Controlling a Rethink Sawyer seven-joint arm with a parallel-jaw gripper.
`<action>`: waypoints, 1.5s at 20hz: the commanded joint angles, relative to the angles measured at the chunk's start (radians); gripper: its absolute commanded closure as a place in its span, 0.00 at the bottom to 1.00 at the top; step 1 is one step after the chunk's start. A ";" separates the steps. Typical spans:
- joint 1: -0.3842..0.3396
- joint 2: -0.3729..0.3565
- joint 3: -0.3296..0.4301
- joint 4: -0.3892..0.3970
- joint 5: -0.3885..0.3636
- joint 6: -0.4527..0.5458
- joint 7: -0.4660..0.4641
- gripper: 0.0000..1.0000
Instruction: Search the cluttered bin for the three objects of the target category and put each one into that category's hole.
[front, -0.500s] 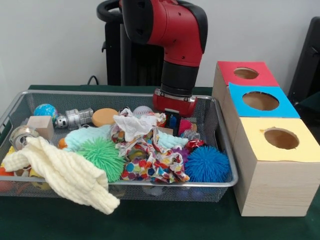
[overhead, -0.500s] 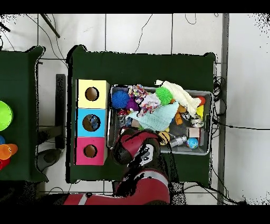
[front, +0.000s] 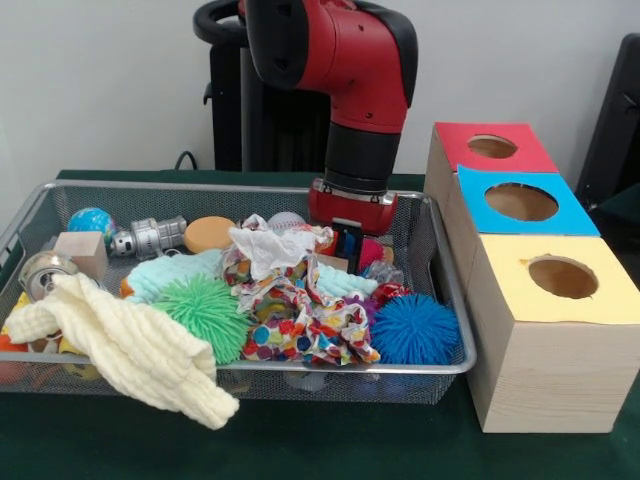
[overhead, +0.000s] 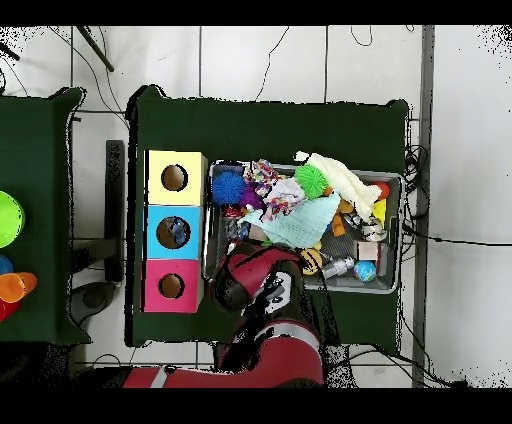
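The arm (front: 345, 90) is reaching down into the far right part of the cluttered bin (front: 300, 367), and over the last half second it is holding practically still. The gripper (front: 347, 243) is sitting at the same height in the pile as it was. The heap around it is still too: the white crumpled paper (front: 268, 248) is lying where it was, and so is the green spiky ball (front: 205, 312). To my eye that is the arm staying down in the pile rather than carrying anything off. Whether the gripper is open or closed I cannot tell, since the clutter is crowding it (there is something blue right at it, but I cannot say that it is held).

One crinkly see-through piece (front: 383, 271) is lying just to the right of the gripper, near the bin's right wall, between the gripper and the blue spiky ball (front: 413, 328). It is the only one I am picking out; the other two may be buried.

Counting:
- Three wooden boxes are standing beside the bin, each with one hole: the red hole (front: 492, 147), the blue hole (front: 521, 202) and the yellow hole (front: 562, 277). The blue one is the target, in the middle.
- Two spiky balls are showing plainly.
- There are two silvery cans at the left, one globe ball, one wooden block and one cream knitted cloth (front: 130, 350) hanging over the near rim.
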 joint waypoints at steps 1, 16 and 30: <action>-0.039 0.021 0.109 -0.043 -0.037 0.083 -0.065 1.00; -0.042 -0.259 0.194 0.096 0.033 0.326 -0.094 1.00; -0.048 -0.239 0.205 0.092 0.000 0.264 -0.044 0.00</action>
